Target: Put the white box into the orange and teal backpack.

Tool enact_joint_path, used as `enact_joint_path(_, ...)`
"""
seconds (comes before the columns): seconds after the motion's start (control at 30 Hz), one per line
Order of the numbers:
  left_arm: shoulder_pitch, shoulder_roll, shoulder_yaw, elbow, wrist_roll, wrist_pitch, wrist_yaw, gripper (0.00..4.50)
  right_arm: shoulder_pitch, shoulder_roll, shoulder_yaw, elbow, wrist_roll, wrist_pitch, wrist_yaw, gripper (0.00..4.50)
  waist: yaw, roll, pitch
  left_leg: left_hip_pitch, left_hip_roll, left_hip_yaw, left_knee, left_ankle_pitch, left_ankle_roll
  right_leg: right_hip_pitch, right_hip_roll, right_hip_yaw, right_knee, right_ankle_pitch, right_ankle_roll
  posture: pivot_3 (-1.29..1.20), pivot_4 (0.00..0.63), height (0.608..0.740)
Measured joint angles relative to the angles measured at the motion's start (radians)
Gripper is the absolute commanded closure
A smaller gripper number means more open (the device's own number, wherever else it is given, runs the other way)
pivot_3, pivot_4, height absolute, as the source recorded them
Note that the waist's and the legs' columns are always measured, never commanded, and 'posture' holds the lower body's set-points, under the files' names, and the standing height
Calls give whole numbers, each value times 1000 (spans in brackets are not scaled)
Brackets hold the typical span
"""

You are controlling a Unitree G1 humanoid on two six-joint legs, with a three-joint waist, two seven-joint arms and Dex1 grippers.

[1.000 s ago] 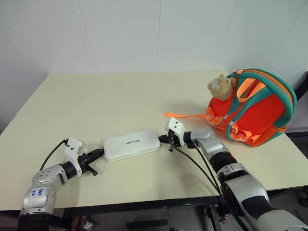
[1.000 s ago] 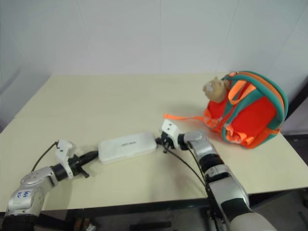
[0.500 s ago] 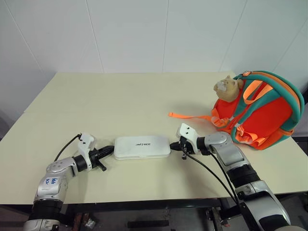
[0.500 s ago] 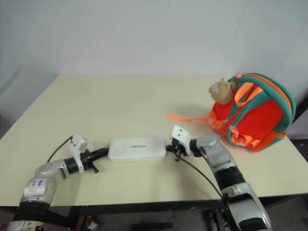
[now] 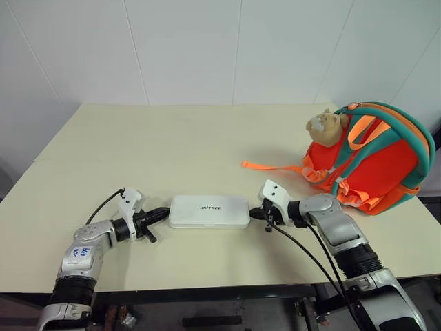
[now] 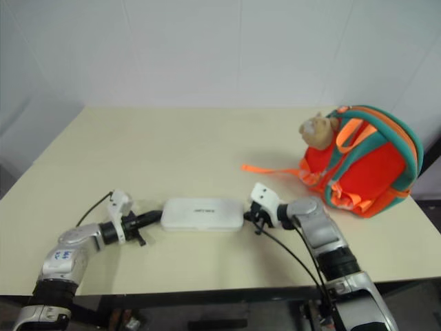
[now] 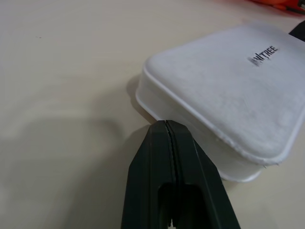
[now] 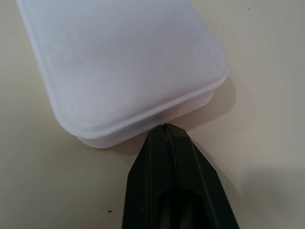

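The white box (image 5: 209, 211) lies flat on the table's near half, its dark lettering facing up. My left gripper (image 5: 164, 212) is shut, and its tip presses against the box's left end (image 7: 157, 114). At the opposite end my right gripper (image 5: 253, 214) is also shut, with its tip against the box's right edge (image 8: 157, 117). So the box sits squeezed between the two tips. The orange and teal backpack (image 5: 372, 165) stands upright at the table's right side, a tan plush toy (image 5: 324, 126) hanging on its upper left.
An orange strap (image 5: 272, 166) trails from the backpack across the cream table (image 5: 172, 145) toward the box. White walls stand behind the table. The table's front edge (image 5: 207, 286) runs just below both arms.
The box has swung from tilted to lying straight across and shifted right. Both grippers followed its ends, still shut. The camera view also shifted.
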Motion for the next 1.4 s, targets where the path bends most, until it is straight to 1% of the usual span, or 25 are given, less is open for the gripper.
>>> enact_joint_path(0.17,57,59,-3,-44,7,3,-37,4477,-25,-9,3,60,12,-45,12,4500,-1,0,0,0,0,0,0,0,0,-1,0,0,0,0,0,0,150,740)
enact_joint_path(0.27,77,139,7,-36,18,-20,-80,4477,-38,-54,0,84,23,-65,36,4500,-3,0,0,0,0,0,-2,0,0,-1,0,0,-1,0,-1,0,150,740)
enact_joint_path(0.37,83,183,33,-27,9,-14,-118,3933,-38,-110,-2,82,54,-49,99,3965,-2,0,0,-1,0,1,-2,-1,0,-2,0,0,-3,0,-1,0,150,740)
enact_joint_path(0.4,83,198,43,-22,2,-7,-129,3686,-38,-127,-4,75,66,-36,120,3698,-2,0,0,-1,0,1,-3,-1,0,-2,0,0,-3,0,-1,0,150,740)
enact_joint_path(0.53,79,246,95,-9,-79,78,-209,2389,-38,-199,-23,35,116,19,181,2232,-2,0,0,-1,0,1,-2,-2,1,-2,0,0,-3,-1,-1,0,150,740)
enact_joint_path(0.67,61,259,122,-14,-162,197,-249,1072,-38,-218,-43,-1,167,86,214,854,-2,0,0,-1,0,1,-2,-2,1,-2,0,0,-3,-1,-1,0,150,740)
enact_joint_path(0.7,53,264,123,-14,-178,230,-255,806,-38,-222,-43,-13,185,112,226,549,-3,0,0,-1,0,1,-2,-2,1,-2,0,0,-3,-1,-1,0,150,740)
enact_joint_path(0.73,45,272,124,-14,-194,271,-264,419,-38,-228,-43,-31,205,140,240,137,-4,0,0,-1,0,1,-2,-2,1,-2,0,0,-3,-1,-1,0,150,740)
enact_joint_path(0.77,43,281,124,-14,-209,307,-273,94,-38,-233,-44,-51,222,161,250,0,-5,0,0,-1,0,1,-2,-2,1,-2,0,1,-3,-1,-1,0,150,740)
enact_joint_path(0.8,35,287,124,-12,-221,345,-283,39,-38,-239,-44,-67,238,181,259,0,-4,0,0,-1,0,1,-2,-2,1,-2,0,1,-3,-1,-1,0,150,740)
enact_joint_path(1.0,-43,278,107,20,-232,476,-283,39,-53,-235,-44,-84,275,231,254,0,-1,0,0,-1,0,1,-1,-2,1,-2,0,1,-2,-1,-1,0,150,740)
enact_joint_path(1.1,-104,268,76,85,-235,573,-278,39,-89,-199,-42,-66,281,273,208,0,-1,0,0,-1,0,1,0,-2,1,-2,0,1,-2,-1,-1,0,150,740)
enact_joint_path(1.17,-132,250,47,107,-246,634,-290,39,-114,-180,-42,-48,282,300,174,0,-2,0,0,-2,0,1,-1,-2,1,-2,0,1,-2,0,-1,0,150,740)
enact_joint_path(1.27,-199,191,31,172,-241,702,-237,39,-147,-151,-47,-24,308,390,144,0,0,0,0,-2,0,1,-1,-2,1,-3,1,1,-1,-1,-1,0,150,740)
enact_joint_path(1.33,-227,161,-1,192,-233,718,-222,39,-165,-129,-47,-27,330,434,133,0,0,0,0,-2,0,1,-1,-2,1,-3,1,1,-1,0,-1,0,150,740)
enact_joint_path(1.4,-241,156,-11,199,-227,721,-222,39,-166,-128,-45,-39,342,474,125,0,0,0,0,-2,0,1,-1,-2,1,-3,1,1,-2,0,-1,0,150,740)
